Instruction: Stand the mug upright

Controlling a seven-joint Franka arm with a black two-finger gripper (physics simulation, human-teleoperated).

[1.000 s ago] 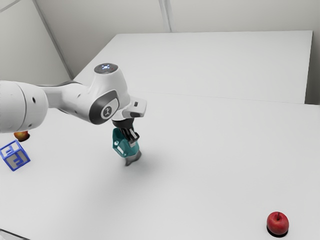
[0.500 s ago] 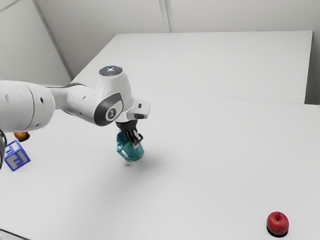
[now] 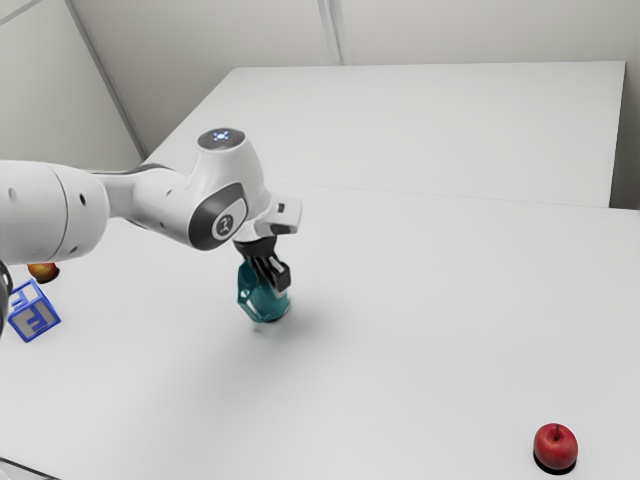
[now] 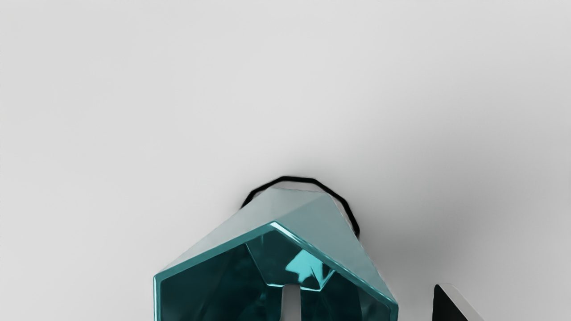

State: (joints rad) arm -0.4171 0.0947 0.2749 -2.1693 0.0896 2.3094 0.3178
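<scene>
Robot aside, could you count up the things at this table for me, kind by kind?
Mugs: 1, the teal mug
Blocks: 1, the blue-edged block
Fruit: 2, the red apple and what looks like an orange-red fruit, partly hidden
Total: 4

My arm (image 3: 150, 205) is smooth, rounded and white, dotted with small dark recesses (image 3: 82, 199). Blue-white lights (image 3: 221, 136) mark my dark round cap (image 3: 205, 141); a dark grey joint cover (image 3: 205, 216) bears a round badge (image 3: 225, 226). My gripper (image 3: 281, 279) is black.

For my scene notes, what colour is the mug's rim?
Teal; the rim shows best in the wrist view.
</scene>
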